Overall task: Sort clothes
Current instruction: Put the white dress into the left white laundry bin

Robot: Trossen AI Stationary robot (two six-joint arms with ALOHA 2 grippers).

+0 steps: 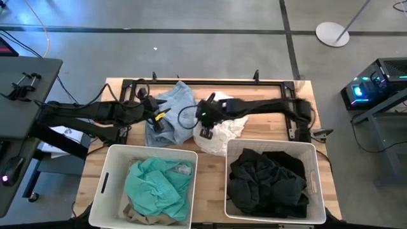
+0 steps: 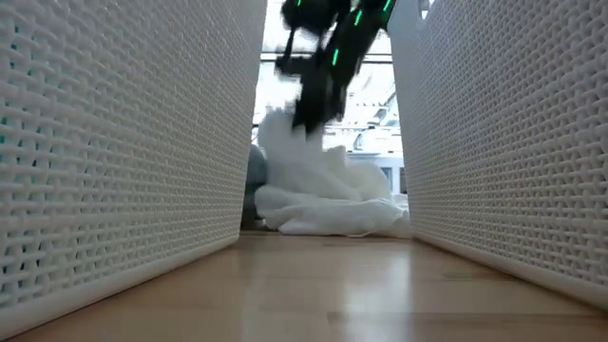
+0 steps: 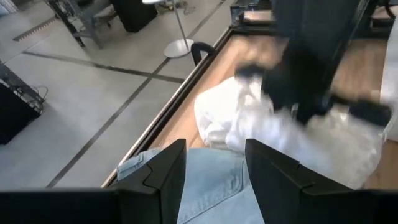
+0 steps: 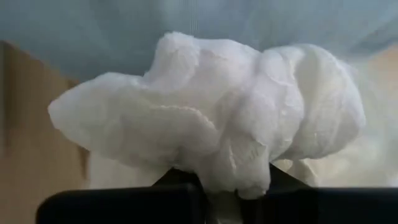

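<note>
- Looking straight down in the high view: right gripper sat over the white garment at mid-table, just behind the gap between two white baskets. Left gripper hovered over the pale blue-grey garment, just left of the white one. Left basket held a teal garment over a beige one; right basket held black garments.
- Low view: between the basket walls, the right gripper came from above and touched the top of the white garment, which lay heaped on the wooden table.
- Left wrist view: left fingers stood apart over the pale blue-grey garment, clamping nothing that could be seen; the white garment lay just beyond, with the right arm over it.
- Right wrist view: the right gripper's fingers were clenched on a bunched fold of the white garment.
</note>
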